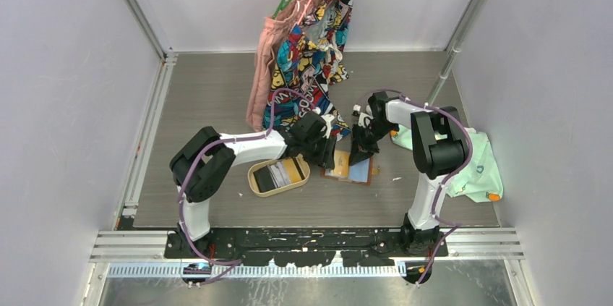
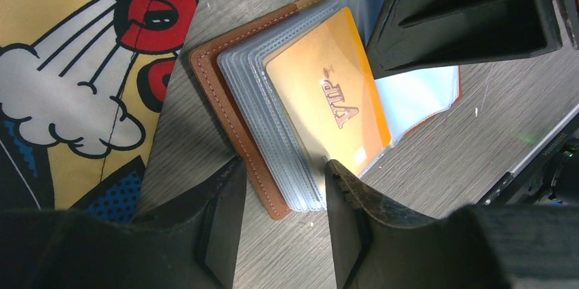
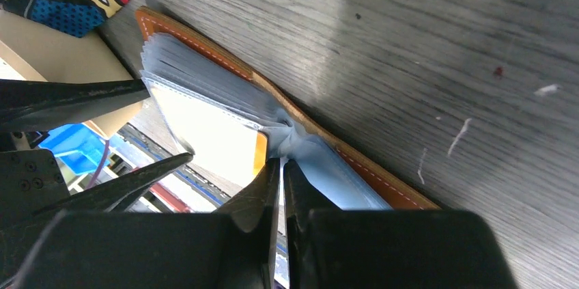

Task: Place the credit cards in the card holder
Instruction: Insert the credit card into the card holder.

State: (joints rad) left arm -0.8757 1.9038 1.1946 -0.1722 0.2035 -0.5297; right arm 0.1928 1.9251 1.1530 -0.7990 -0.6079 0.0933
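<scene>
The tan leather card holder (image 1: 348, 168) lies open on the table, its clear sleeves fanned up (image 2: 273, 132). A yellow "VIP" card (image 2: 328, 101) lies on the top sleeve; I cannot tell if it sits inside it. My left gripper (image 2: 283, 200) is open, its fingers either side of the holder's near corner, and the right fingertip (image 2: 341, 180) touches the card's end. My right gripper (image 3: 281, 162) is shut, tips pressed on the sleeves at the holder's (image 3: 382, 180) fold; it also shows in the left wrist view (image 2: 464, 16). More credit cards, black (image 1: 265, 177) and yellow (image 1: 296, 168), lie in the tray.
The oval light-wood tray (image 1: 253, 176) sits just left of the holder. A comic-print garment (image 1: 311, 53) and a pink one (image 1: 262, 74) hang down to the table behind the left gripper (image 1: 331, 153). A pale green cloth (image 1: 481, 165) lies at the right. A metal pole (image 1: 452, 49) stands behind the right gripper (image 1: 361, 148).
</scene>
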